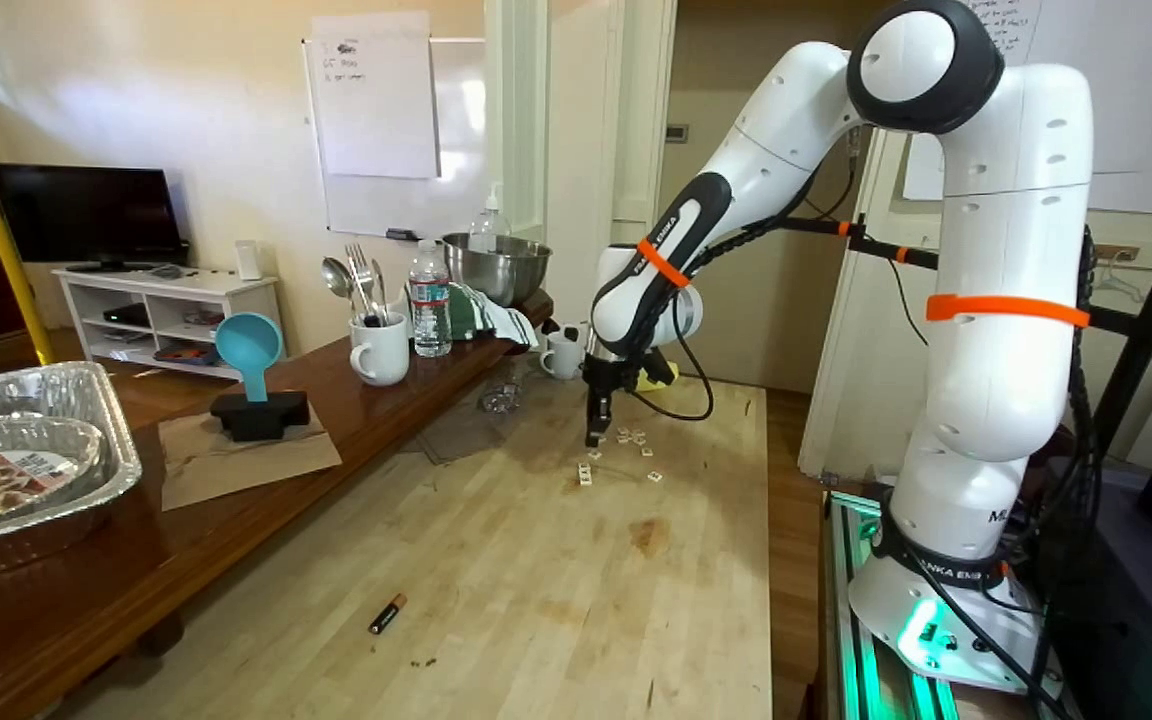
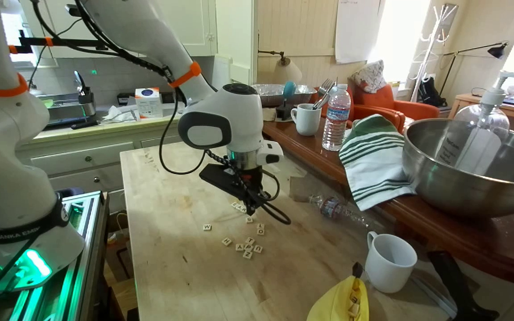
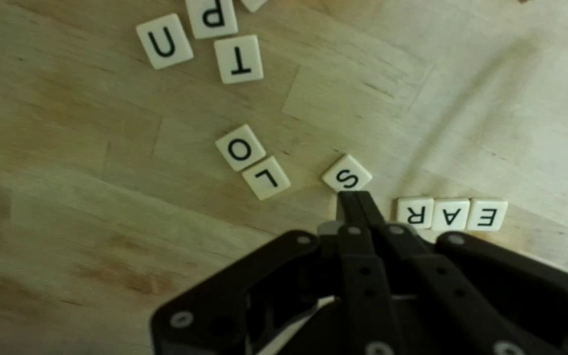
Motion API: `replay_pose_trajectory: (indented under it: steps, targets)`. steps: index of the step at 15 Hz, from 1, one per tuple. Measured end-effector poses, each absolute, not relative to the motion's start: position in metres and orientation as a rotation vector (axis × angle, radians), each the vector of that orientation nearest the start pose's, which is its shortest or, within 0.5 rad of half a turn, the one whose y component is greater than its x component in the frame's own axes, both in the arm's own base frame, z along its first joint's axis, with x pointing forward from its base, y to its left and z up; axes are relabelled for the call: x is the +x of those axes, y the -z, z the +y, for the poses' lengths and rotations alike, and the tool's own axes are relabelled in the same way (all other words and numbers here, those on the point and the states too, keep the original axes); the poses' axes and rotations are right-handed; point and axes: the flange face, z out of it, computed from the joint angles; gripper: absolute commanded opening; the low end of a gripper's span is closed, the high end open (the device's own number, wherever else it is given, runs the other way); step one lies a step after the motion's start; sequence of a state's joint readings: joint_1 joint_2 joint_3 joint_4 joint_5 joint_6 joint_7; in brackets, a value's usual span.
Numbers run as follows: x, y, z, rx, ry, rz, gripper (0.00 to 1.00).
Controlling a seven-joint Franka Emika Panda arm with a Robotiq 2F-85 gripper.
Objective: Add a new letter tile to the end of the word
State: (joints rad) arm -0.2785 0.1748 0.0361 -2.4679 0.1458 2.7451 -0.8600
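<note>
Letter tile S, probably the one to add, lies flat just past the tip of the claw in the wrist view — jaws pressed together, nothing seen between; whether they touch the tile, can't tell. Word EAR sits near, not touching, R tile closest, so S should go beside R. S lies cornerwise to the row, so likely needs turning: spread jaws, match two opposite edges, pinch low, or nudge it round with tips together. Go gently — a slip could knock R out of line. O tile and L tile lie on S's other side, touching each other or nearly. Surface: pale wooden table, stained in places, battery well apart from the tiles, yellow pouch near a white mug. Room: brown ledge alongside, steel bowl on it, television and orange armchair further back.
</note>
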Motion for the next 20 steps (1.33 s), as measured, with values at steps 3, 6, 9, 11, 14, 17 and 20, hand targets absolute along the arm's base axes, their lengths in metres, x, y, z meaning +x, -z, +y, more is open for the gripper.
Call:
replay_pose_trajectory:
  steps: [3, 6, 9, 11, 14, 17, 20]
  targets:
    - [0.475, -0.245, -0.127, -3.086, 0.212, -0.548, 0.0]
    - [0.474, -0.249, -0.132, -3.124, 0.212, -0.292, 0.0]
    - [0.471, -0.246, -0.132, -3.13, 0.17, -0.042, 0.0]
    - [0.468, -0.242, -0.129, -3.122, 0.128, 0.101, 0.0]
    - [0.464, -0.238, -0.126, -3.106, 0.105, 0.251, 0.0]
    - [0.462, -0.236, -0.125, -3.076, 0.099, 0.376, 0.0]
    - [0.461, -0.234, -0.126, -3.041, 0.096, 0.482, 0.0]
